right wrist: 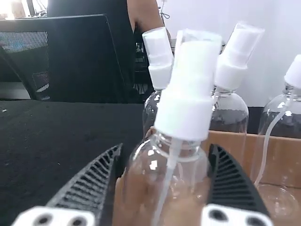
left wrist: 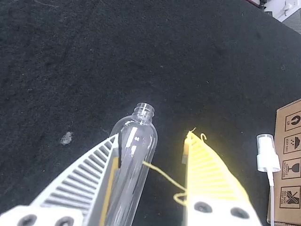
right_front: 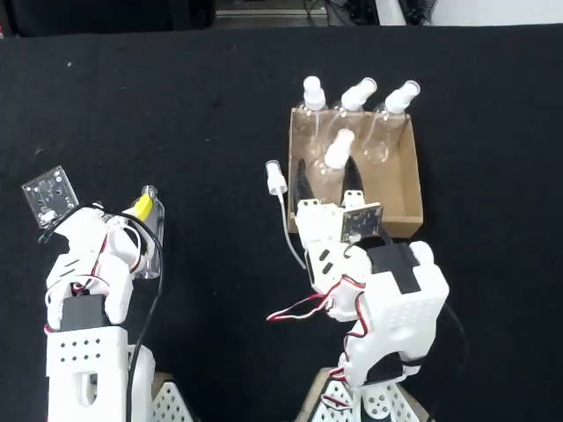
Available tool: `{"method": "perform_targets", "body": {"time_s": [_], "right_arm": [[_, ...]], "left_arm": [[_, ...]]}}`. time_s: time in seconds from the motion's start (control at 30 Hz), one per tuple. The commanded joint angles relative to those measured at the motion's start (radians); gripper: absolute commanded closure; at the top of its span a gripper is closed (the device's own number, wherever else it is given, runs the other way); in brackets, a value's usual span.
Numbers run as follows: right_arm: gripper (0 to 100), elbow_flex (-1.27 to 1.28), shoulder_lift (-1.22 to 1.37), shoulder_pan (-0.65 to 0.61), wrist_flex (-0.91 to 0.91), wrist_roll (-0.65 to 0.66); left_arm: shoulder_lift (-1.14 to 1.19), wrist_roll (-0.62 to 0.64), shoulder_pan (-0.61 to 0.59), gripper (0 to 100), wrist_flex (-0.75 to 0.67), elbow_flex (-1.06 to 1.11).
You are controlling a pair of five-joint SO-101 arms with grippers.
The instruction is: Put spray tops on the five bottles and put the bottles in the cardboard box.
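— What is seen, from the largest thing down?

— A black table [right_front: 193,105] is seen. A cardboard box [right_front: 406,189] is placed on it, to the right of the middle.

— How are the tools found?

— The right gripper [right_front: 327,185] is held over the near part of the box. Its black fingers [right wrist: 94,183] are pressed from both sides onto the fourth bottle [right wrist: 162,186], so this bottle is pinched. The left gripper [left wrist: 153,136] is found at the left of the table, well apart from the box. Its fingers are spread. The uncapped bottle [left wrist: 134,150] is seen between them. It is laid on the table below them, and a gap is left to both fingers.

— Where are the bottles?

— Three capped bottles [right_front: 359,92] are leaned in a row at the far wall of the box, with their spray tops over its edge. The fourth bottle is tilted inside the box, near of this row, and a spray top is fitted on it too. No top is fitted on the uncapped bottle, and its open neck is pointed to the far side.

— And the smallest thing?

— A loose spray top [right_front: 275,178] is laid on the table just to the left of the box, with its thin tube stretched to the near side.
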Motion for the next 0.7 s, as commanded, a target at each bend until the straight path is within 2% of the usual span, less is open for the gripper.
{"method": "perform_targets", "body": {"time_s": [0.0,0.23,0.43,0.67], "right_arm": [[79.3,0.007,-0.008,-0.018,-0.002,0.006],[80.7,0.008,-0.008,-0.02,-0.003,0.006],[80.7,0.077,-0.004,-0.04,-0.164,0.006],[80.7,0.064,-0.008,-0.051,-0.106,0.006]], "left_arm": [[-0.006,0.011,-0.012,79,-0.023,-0.016],[-0.006,0.011,-0.012,79,-0.023,-0.016],[-0.006,0.011,-0.012,79,-0.025,-0.016],[-0.006,0.011,-0.012,79,-0.025,-0.016]]}}
